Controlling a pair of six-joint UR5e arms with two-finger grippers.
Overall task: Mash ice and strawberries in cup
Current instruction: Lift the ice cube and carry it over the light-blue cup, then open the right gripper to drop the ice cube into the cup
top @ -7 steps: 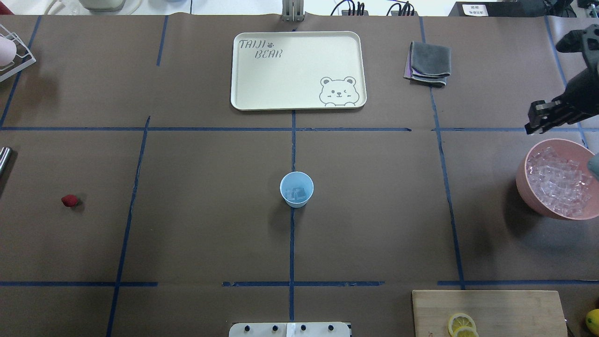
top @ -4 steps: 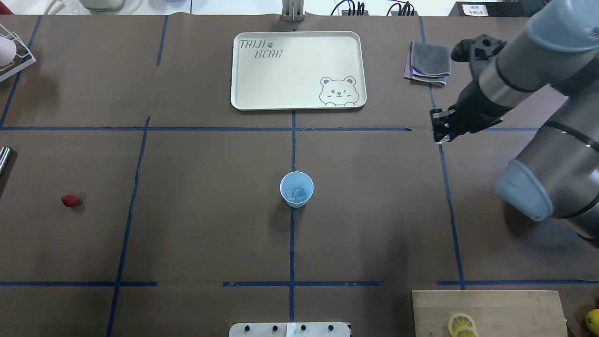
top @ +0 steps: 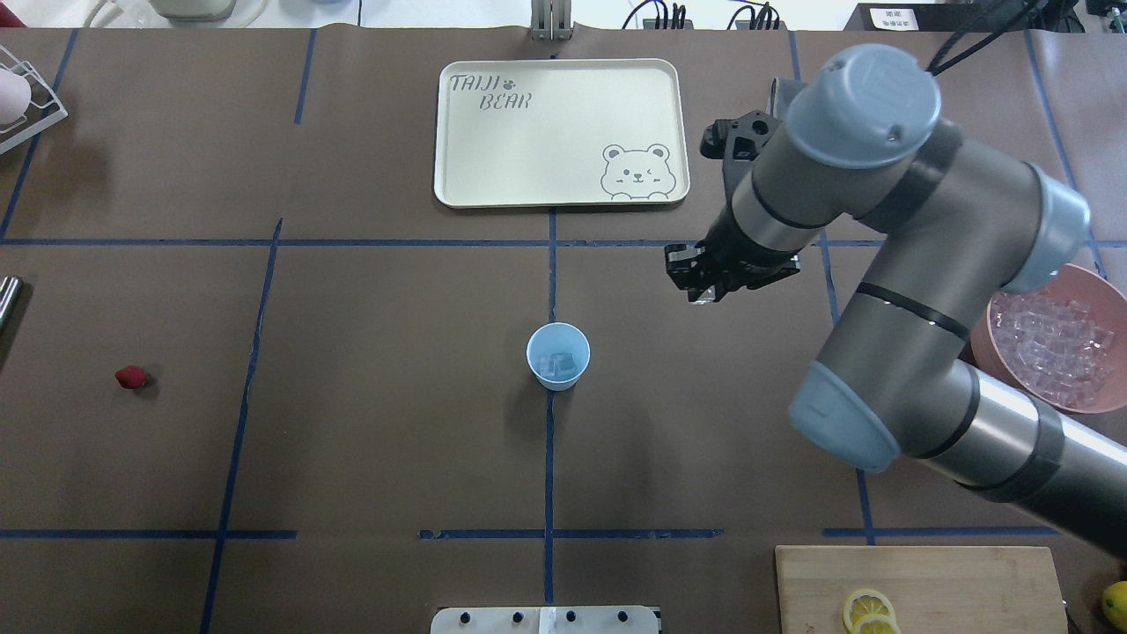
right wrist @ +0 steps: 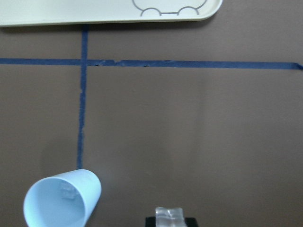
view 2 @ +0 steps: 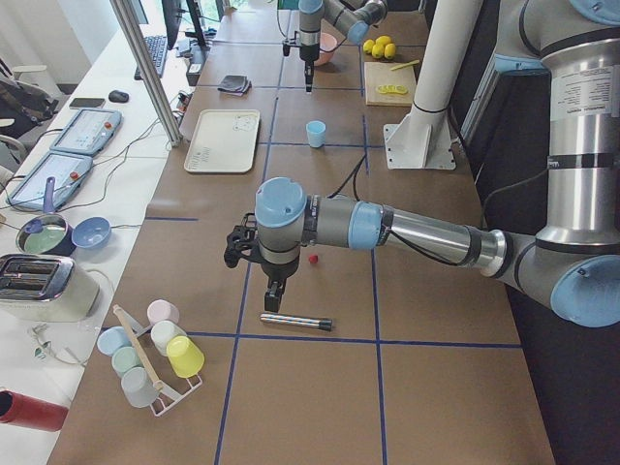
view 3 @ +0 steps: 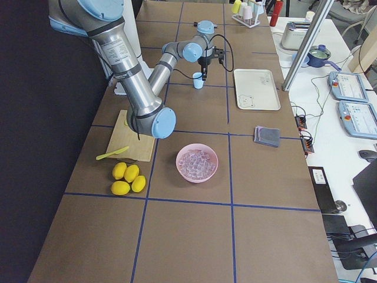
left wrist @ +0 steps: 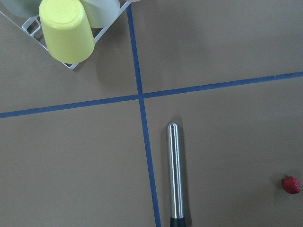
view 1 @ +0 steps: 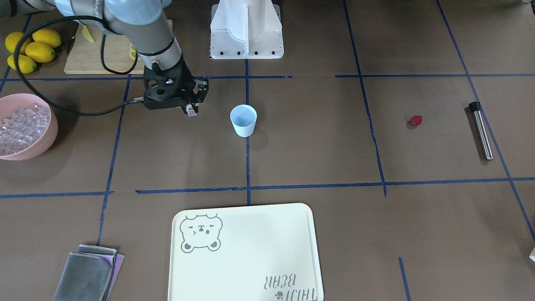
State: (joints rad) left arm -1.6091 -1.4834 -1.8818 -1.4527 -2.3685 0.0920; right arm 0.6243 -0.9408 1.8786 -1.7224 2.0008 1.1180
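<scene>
Overhead exterior shows the right gripper point(top: 698, 289) clamped on an ice cube point(right wrist: 169, 215); the cup point(top: 558, 355) lies to its left, nearer the robot, not yet beneath.

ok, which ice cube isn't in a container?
The single cube pinched in the right claw, off to the side of the cup. The others lie in the cup or the pink bowl.

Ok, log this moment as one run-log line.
right end effector: shut on ice cube, short of cup | cup: upright, ice inside | strawberry: on table | left end effector: near metal rod, state unclear
</scene>
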